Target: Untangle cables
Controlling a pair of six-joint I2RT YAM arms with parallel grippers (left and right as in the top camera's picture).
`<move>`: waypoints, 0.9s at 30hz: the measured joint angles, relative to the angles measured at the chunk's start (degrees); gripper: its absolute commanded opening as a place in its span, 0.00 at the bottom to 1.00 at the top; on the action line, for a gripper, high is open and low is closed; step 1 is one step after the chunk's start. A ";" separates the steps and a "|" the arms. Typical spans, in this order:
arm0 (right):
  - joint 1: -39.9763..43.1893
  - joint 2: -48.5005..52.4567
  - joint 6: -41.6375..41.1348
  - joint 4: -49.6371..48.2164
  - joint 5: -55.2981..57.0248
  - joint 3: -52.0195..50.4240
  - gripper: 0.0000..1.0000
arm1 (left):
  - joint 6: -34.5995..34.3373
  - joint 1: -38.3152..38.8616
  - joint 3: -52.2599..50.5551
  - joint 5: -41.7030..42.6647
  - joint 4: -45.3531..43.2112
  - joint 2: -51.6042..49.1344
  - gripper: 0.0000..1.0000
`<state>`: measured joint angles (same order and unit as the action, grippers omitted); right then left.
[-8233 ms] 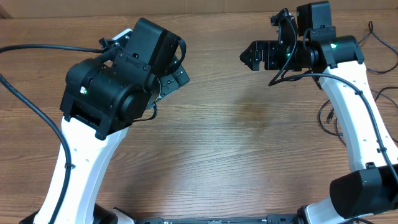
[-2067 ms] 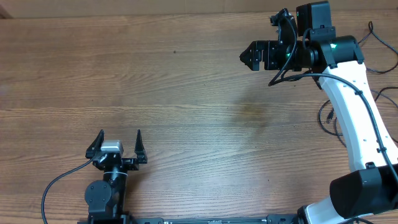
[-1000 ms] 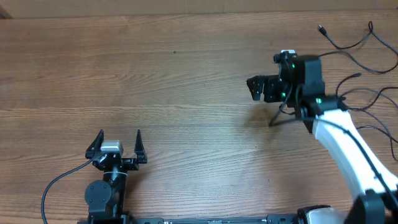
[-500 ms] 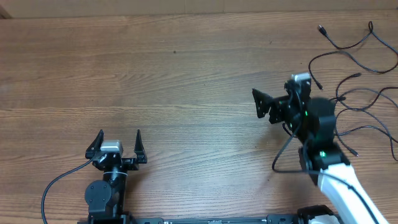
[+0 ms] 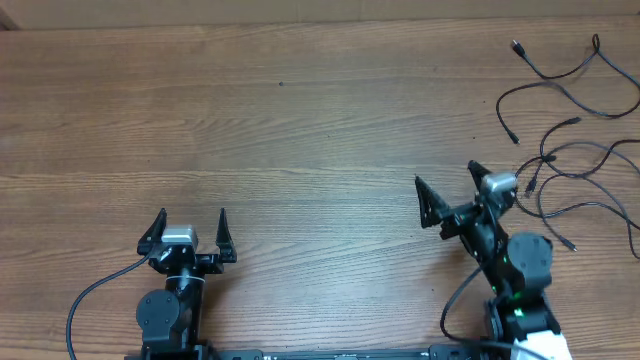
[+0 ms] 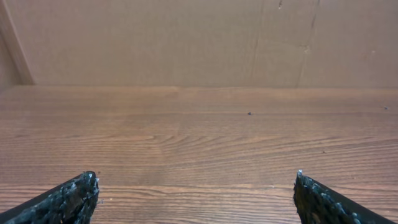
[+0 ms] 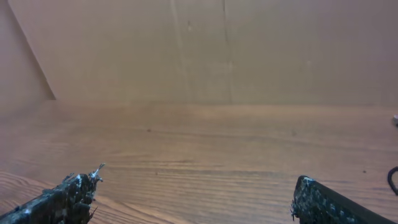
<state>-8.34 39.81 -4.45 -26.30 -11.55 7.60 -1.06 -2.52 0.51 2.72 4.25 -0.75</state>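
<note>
At the far right edge of the worktop, the cables lie as loose strands just beyond and right of the right gripper, untouched. That gripper and the left gripper, well apart, stand spread, empty.

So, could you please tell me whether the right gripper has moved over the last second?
Yes. The right gripper has drawn back across the table toward its near edge and slightly rightward.

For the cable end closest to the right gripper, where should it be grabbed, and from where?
Probably just behind that plug end, from straight above with the right gripper, jaws crosswise: it lies flat on the table, poking out of the cables toward the table's near edge.
</note>
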 measured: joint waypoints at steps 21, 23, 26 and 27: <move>4.17 -22.84 0.00 16.09 1.31 -6.54 1.00 | 0.02 0.00 0.00 0.00 0.02 0.00 1.00; 5.27 -24.41 0.00 18.03 1.31 -6.54 1.00 | 0.00 0.00 0.00 0.00 0.00 0.00 1.00; 6.64 -27.15 -0.02 21.81 1.31 -6.54 1.00 | 0.02 0.00 0.00 0.00 0.00 0.00 1.00; 6.93 -28.22 -0.02 23.54 1.33 -6.54 1.00 | 0.02 0.00 0.00 0.00 0.02 0.00 1.00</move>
<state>-1.41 11.60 -4.47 -2.76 -10.22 1.06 -1.04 -2.52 0.51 2.72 4.27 -0.75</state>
